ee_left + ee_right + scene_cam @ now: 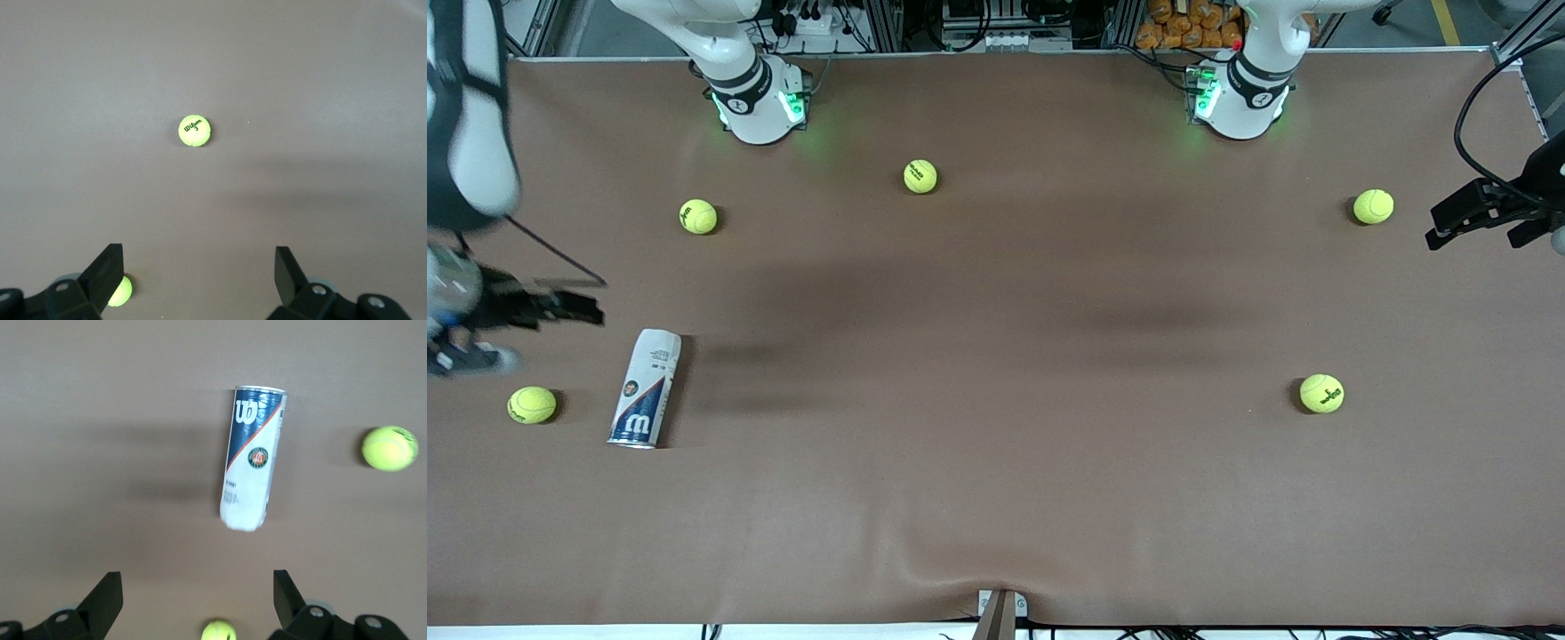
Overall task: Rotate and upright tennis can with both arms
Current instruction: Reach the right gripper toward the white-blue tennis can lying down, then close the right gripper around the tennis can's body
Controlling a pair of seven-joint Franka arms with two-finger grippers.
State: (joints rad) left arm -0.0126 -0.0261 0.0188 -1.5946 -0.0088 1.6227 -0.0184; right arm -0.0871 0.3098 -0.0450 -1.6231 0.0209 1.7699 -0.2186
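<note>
Item 1, my right gripper (591, 307): at the right arm's end of the table, up in the air over the cloth just beside the can's white end, fingers spread wide and holding nothing, as the right wrist view confirmed.

Item 2, tennis ball (532, 404): on the table (996, 498), just beside the can, toward the right arm's end.

Item 3, the tennis can (646, 388): lay flat on its side, apart from both grippers, silver-rimmed navy end nearer the front camera, white end farther. Not rotated, not upright.

Items 4 to 7, four more tennis balls: one (698, 216) and one (920, 176) farther from the camera than the can; one (1321, 393) and one (1373, 206) toward the left arm's end.

Item 8, my left gripper (1440, 233): over the left arm's end of the table, well apart from the can, fingers released and empty.

Progress, as I judged it: nothing done. Reach, grasp, turn and standing the can all remained, and my right arm had only a short way to go.
</note>
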